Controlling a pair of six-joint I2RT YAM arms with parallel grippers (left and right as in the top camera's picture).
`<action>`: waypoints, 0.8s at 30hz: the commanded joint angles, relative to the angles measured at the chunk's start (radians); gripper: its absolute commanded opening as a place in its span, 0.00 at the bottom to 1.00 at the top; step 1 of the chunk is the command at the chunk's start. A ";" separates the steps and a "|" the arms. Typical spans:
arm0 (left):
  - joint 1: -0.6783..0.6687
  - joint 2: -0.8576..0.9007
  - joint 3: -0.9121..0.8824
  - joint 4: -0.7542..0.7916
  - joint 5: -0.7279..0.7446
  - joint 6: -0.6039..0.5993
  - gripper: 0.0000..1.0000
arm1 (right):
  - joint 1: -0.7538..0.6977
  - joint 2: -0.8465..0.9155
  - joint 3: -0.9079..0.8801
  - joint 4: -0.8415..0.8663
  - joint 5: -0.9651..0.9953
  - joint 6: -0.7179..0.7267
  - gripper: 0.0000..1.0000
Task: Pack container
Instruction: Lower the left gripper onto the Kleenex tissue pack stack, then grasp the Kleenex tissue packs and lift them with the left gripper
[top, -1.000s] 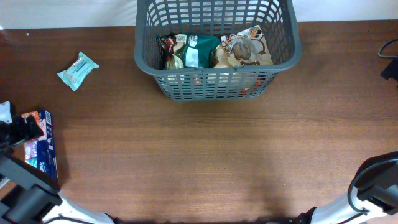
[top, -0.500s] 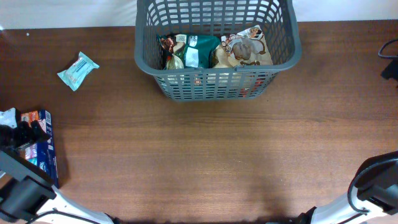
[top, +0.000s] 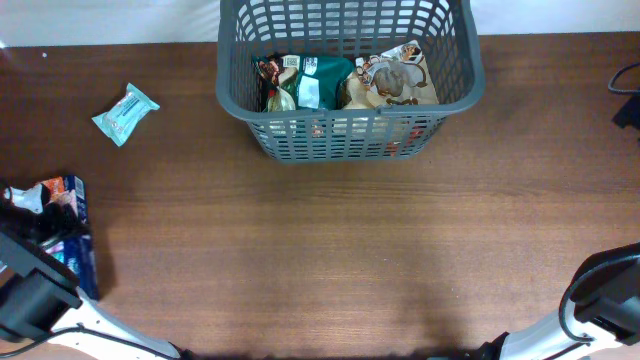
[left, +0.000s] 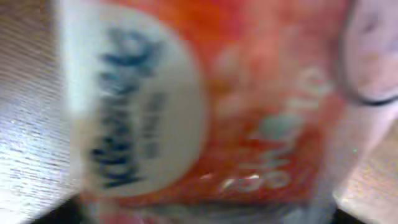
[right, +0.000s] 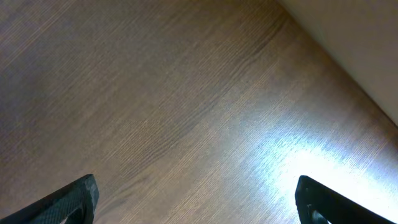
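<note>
Basket: The dark grey basket (top: 345, 135) sat at the far side of the tabletop (top: 350, 250), in the middle. A green packet (top: 322, 80), a tan packet (top: 400, 80) and a dark one lay inside.
Left claw: The left claw (top: 38, 218) was down over an orange and blue packet (left: 205, 112) by the left edge, likely to grab it for the basket. Its camera showed only blurry packet, so I could not tell if the fingers were apart or squeezing.
Right claw: The right claw (right: 196, 194) had its fingers wide apart, holding nothing, over bare wood.
Teal packet: A small teal packet (top: 125, 113) lay alone, left of the basket and well apart.
Room: Lots of bare wood lay between the left packet and the basket. The walls were tall, so a packet would need to go up and over. The packet was close to the edge, and a bad push could knock it off.
</note>
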 joint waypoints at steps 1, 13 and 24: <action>0.003 0.009 -0.006 0.002 0.022 0.016 0.37 | 0.001 -0.012 -0.002 0.002 -0.002 0.008 0.99; -0.002 0.009 -0.006 -0.021 0.030 -0.073 0.02 | 0.001 -0.012 -0.002 0.002 -0.002 0.008 0.99; -0.107 -0.070 0.039 -0.062 0.132 -0.083 0.02 | 0.001 -0.012 -0.002 0.002 -0.002 0.008 0.99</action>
